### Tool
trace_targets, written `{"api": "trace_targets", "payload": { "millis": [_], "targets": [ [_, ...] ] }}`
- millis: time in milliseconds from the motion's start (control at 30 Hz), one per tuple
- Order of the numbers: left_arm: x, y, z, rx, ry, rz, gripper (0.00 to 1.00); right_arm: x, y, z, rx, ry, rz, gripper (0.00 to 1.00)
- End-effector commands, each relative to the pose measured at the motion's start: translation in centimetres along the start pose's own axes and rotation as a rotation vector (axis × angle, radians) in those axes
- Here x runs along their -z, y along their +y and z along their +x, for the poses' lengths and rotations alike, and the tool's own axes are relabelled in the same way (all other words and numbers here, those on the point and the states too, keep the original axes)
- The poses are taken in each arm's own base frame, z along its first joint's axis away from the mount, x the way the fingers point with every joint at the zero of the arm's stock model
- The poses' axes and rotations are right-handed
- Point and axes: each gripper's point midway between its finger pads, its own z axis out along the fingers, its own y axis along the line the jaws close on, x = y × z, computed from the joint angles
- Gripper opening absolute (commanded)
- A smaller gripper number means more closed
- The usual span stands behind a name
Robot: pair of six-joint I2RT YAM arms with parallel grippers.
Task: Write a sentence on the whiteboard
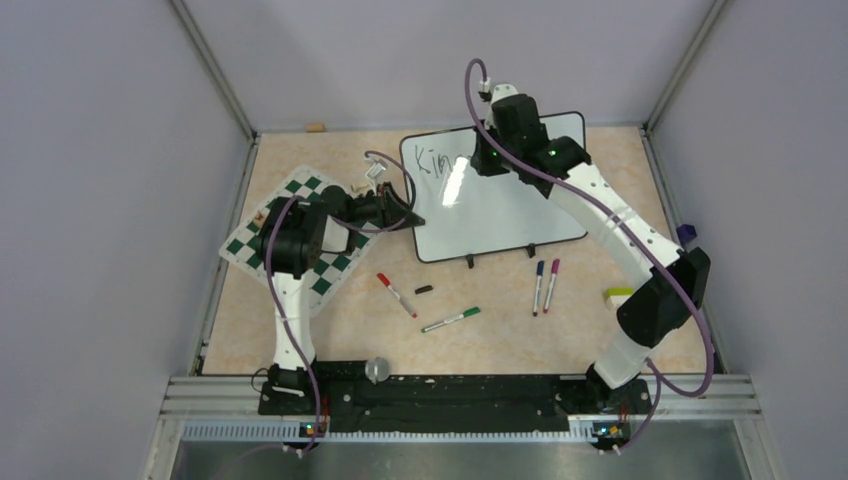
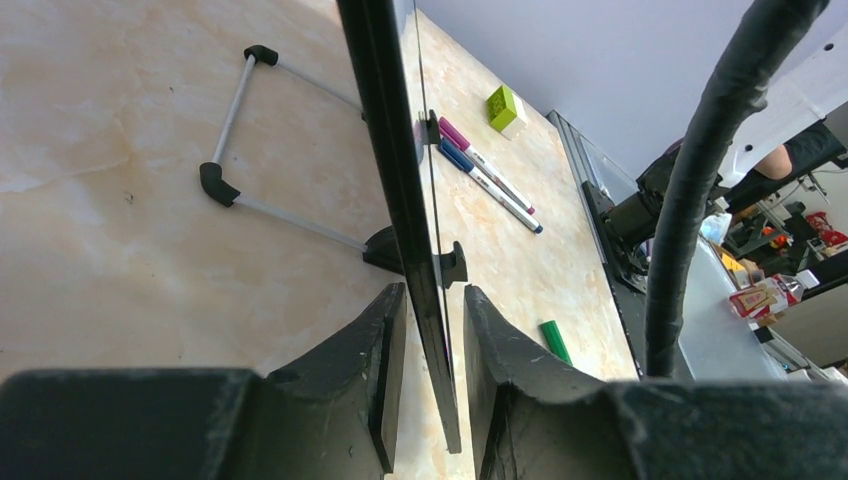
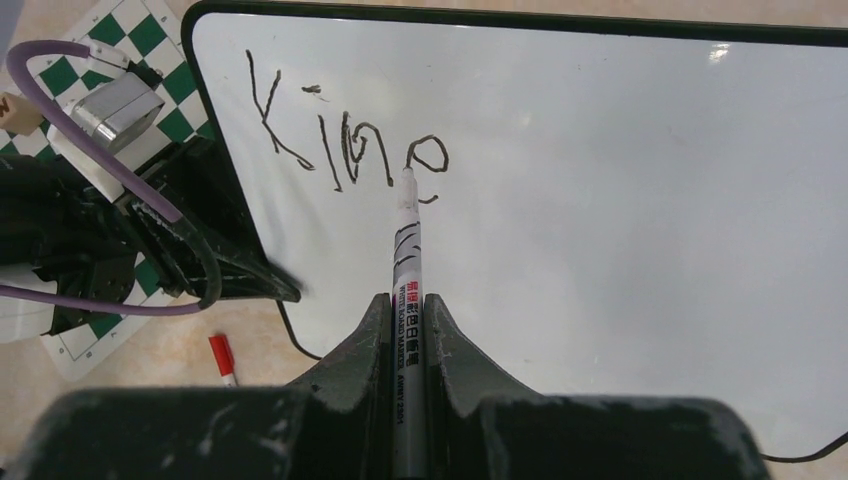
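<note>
The whiteboard (image 1: pixel 510 205) stands tilted on its feet at the back centre of the table. The sentence (image 3: pixel 340 140) reads "Kin" plus a round loop in black, at the board's top left (image 1: pixel 433 160). My right gripper (image 3: pixel 405 300) is shut on a black-tipped whiteboard marker (image 3: pixel 407 250), whose tip touches the board just under the loop. My left gripper (image 2: pixel 435 292) straddles the board's black left edge (image 2: pixel 395 150). Its jaws are open, with a small gap on each side of the frame. From above, the left gripper (image 1: pixel 405 215) sits at the board's left edge, a little above the lower corner.
A green-and-white chess mat (image 1: pixel 300 240) lies under the left arm. In front of the board lie a red marker (image 1: pixel 397 295), a black cap (image 1: pixel 424 289), a green marker (image 1: pixel 450 319), blue and purple markers (image 1: pixel 545 285) and a yellow-green block (image 1: pixel 618 296).
</note>
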Motion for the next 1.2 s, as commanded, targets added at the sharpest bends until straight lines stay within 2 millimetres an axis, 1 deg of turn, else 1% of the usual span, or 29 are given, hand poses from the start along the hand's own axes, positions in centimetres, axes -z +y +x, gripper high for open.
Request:
{"api": "trace_targets", "payload": {
  "millis": [0, 167, 333, 567, 667, 733, 833, 900, 1167],
  "targets": [
    [-0.1, -1.8, -1.4, -0.153, 0.001, 0.04, 0.32, 1.4, 0.0, -1.8, -0.007, -0.073, -0.01, 0.0],
    [-0.2, -1.7, -1.5, -0.152, 0.001, 0.042, 0.32, 1.3, -0.2, -1.7, -0.007, -0.072, -0.003, 0.0],
    [-0.5, -1.7, -1.6, -0.148, 0.014, 0.057, 0.37, 1.5, -0.5, -2.0, -0.004, -0.082, 0.016, 0.0],
    [-0.7, -1.7, -1.7, -0.159, 0.018, 0.063, 0.35, 1.9, -0.9, -2.1, 0.0, -0.092, 0.032, 0.0],
    [-0.8, -1.7, -1.8, -0.159, 0.018, 0.065, 0.31, 2.0, -1.0, -1.9, 0.0, -0.09, 0.038, 0.0],
    [-0.8, -1.7, -1.7, -0.158, 0.017, 0.065, 0.23, 2.1, -1.1, -1.8, 0.001, -0.089, 0.041, 0.0],
    [-0.9, -1.7, -1.6, -0.154, 0.017, 0.065, 0.08, 2.1, -1.3, -1.6, 0.001, -0.086, 0.049, 0.0],
    [-0.9, -1.9, -1.5, -0.155, 0.018, 0.065, 0.01, 2.2, -1.5, -1.5, 0.002, -0.087, 0.059, 0.0],
    [-1.0, -2.3, -1.1, -0.163, 0.018, 0.065, 0.0, 2.0, -1.4, -1.3, -0.005, -0.088, 0.053, 0.0]
  ]
}}
